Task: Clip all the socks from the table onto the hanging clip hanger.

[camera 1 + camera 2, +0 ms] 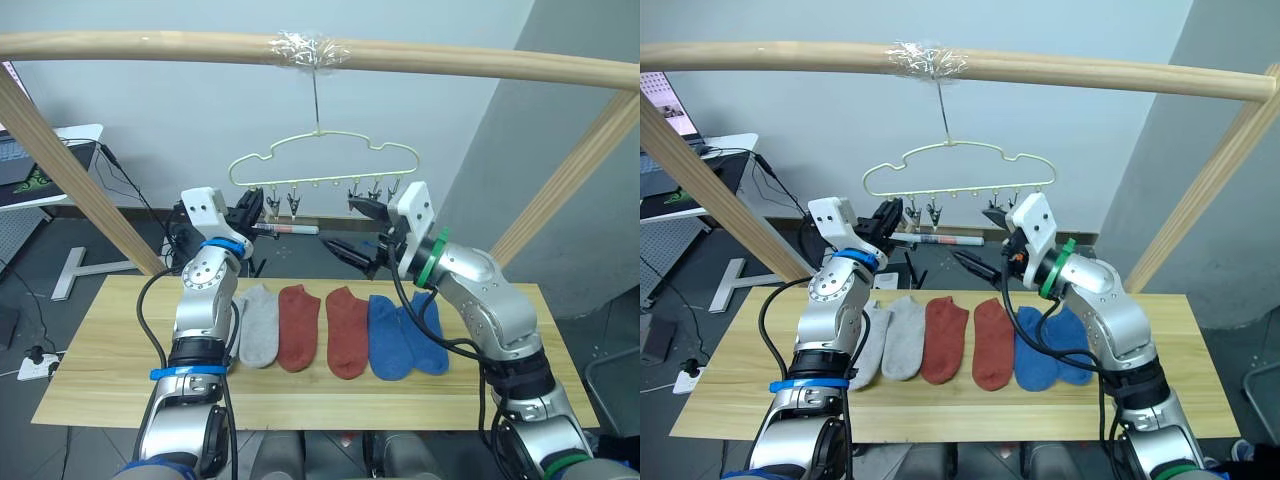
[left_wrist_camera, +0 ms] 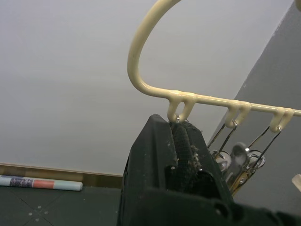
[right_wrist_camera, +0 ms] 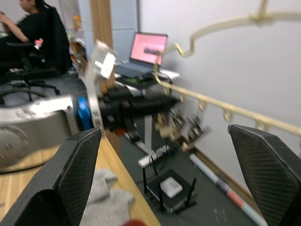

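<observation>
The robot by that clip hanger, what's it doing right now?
It is working at the clip hanger that hangs from the wooden pole. Both arms are raised to the clip row: the left pincer is shut at the leftmost clip, and the right pincer is open beside the right-hand clips, holding nothing. All six socks lie in a row on the table: two grey, two rust red, two blue. None is clipped up.

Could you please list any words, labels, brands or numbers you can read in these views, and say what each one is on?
No text can be read in any view.
Laptop: its screen glows pink, any content too blurred to read.
Striped tube on the floor by the wall: red and pale bands, no lettering to be made out.
Socks, clip hanger and table: no visible print.
</observation>
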Robot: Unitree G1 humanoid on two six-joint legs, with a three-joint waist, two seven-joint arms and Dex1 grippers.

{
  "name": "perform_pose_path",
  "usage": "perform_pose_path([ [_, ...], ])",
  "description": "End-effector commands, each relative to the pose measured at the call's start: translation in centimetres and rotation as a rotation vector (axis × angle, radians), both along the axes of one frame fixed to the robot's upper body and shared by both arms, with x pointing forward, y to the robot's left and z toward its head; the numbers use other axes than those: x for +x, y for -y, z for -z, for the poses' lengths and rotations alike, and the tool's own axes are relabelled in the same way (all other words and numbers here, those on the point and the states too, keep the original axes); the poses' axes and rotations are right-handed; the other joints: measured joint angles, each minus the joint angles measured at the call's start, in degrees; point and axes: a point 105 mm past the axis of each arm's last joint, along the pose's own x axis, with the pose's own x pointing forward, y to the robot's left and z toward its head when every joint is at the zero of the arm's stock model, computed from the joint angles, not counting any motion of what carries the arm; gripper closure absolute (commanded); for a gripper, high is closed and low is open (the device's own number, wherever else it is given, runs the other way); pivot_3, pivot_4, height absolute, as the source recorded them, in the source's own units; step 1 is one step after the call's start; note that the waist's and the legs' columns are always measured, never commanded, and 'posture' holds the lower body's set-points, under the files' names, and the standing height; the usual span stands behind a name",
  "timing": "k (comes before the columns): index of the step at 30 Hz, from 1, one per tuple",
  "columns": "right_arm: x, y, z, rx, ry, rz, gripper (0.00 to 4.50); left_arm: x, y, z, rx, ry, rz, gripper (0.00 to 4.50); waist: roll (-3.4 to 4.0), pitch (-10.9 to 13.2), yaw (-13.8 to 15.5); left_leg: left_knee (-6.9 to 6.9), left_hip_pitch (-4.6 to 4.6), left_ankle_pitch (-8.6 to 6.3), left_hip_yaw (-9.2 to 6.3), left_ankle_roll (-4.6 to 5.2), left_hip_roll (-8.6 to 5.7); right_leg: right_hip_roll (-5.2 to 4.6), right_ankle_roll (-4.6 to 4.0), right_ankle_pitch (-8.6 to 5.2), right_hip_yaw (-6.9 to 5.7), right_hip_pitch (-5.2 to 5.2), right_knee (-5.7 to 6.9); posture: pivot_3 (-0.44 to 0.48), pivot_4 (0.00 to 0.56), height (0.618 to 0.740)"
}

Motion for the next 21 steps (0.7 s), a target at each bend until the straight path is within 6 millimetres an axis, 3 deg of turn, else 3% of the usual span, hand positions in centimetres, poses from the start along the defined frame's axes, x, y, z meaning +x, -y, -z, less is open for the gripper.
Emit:
perform_pose_path([
  [1, 0.1, 4.2, 6.1, -0.146, -0.108, 0.168, 0.00, -0.3, -0.4, -0.7, 0.017, 0.021, 0.007, 4.49, -0.02, 0.00, 0.41, -0.01, -0.01, 0.00, -0.02, 0.00, -0.03, -0.02, 0.00, 0.00, 0.00, 0.00, -0.05, 0.168, 0.169, 0.740],
  [5, -0.3, 8.2, 10.7, -0.242, -0.185, 0.304, 0.00, -0.3, -1.2, 0.0, 0.017, -0.007, 0.012, 4.49, 0.06, 0.10, -0.33, -0.01, 0.03, 0.00, 0.21, 0.00, -0.08, -0.08, 0.02, -0.01, 0.12, -0.06, 0.01, 0.167, 0.166, 0.740],
  [11, 0.3, 11.6, 13.1, -0.318, -0.256, 0.424, 0.00, -0.1, -1.6, 1.1, 0.063, -0.048, 0.071, 4.49, 0.07, 0.13, -0.69, 0.00, 0.14, 0.01, 0.13, 0.00, 0.02, 0.11, 0.02, 0.01, 0.14, -0.07, 0.12, 0.160, 0.153, 0.740],
  [18, 1.3, 11.1, 15.7, -0.231, -0.408, 0.465, 0.00, 0.5, -2.2, 1.1, 0.063, -0.003, 0.006, 4.49, 0.05, 0.03, -0.76, 0.01, 0.13, 0.01, 0.29, 0.00, 0.00, 0.09, 0.03, 0.01, 0.24, -0.06, 0.08, 0.157, 0.125, 0.740],
  [21, 1.7, 11.3, 17.0, -0.188, -0.483, 0.531, 0.00, 0.2, -0.8, 0.9, 0.071, 0.032, -0.002, 4.49, 0.07, 0.01, -0.46, 0.00, 0.13, 0.01, 0.24, 0.00, 0.01, 0.09, 0.02, 0.02, 0.20, -0.06, 0.10, 0.162, 0.121, 0.740],
])
